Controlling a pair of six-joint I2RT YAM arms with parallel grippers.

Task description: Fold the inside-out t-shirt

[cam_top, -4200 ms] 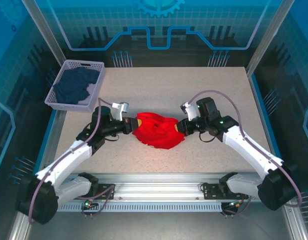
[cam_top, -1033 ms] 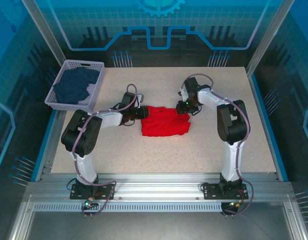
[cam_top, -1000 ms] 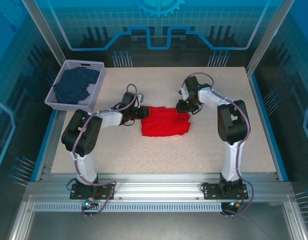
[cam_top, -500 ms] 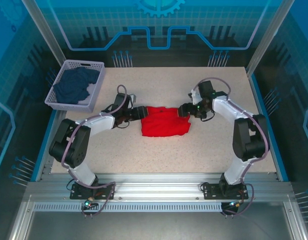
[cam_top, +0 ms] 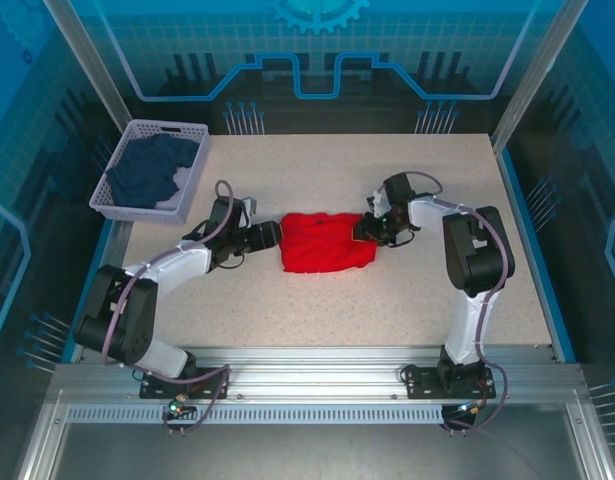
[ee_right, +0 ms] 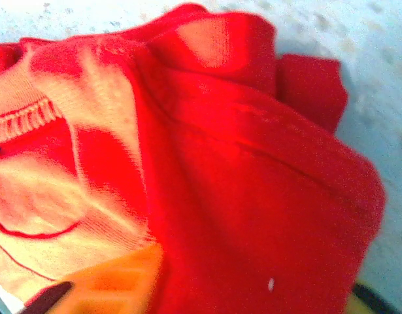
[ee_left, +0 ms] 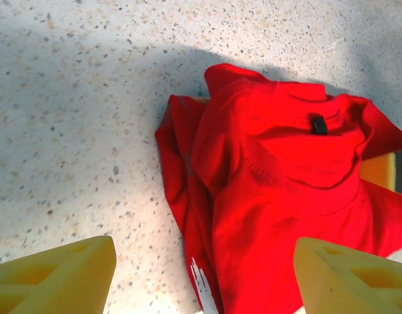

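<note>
- Red soft-cloth t-shirt (cam_top: pixel 325 243) lay bundled in the middle of the table (cam_top: pixel 407 300).
- Left gripper (cam_top: pixel 269 237) had let go and backed off (jaws wide, empty).
- Right gripper (cam_top: pixel 365 230) had reached the right edge, grip unclear; another fold seemed due.

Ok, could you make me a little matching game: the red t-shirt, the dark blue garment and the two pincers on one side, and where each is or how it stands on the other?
Things
1. red t-shirt
2. dark blue garment
3. left pincer
4. right pincer

Places and states
A. in the basket at the far left corner
B. open, beside the shirt's left edge, nothing between its fingers
C. bunched on the table between the two arms
D. at the shirt's right edge, red cloth between its fingers

Pairs: 1-C, 2-A, 3-B, 4-D
</note>
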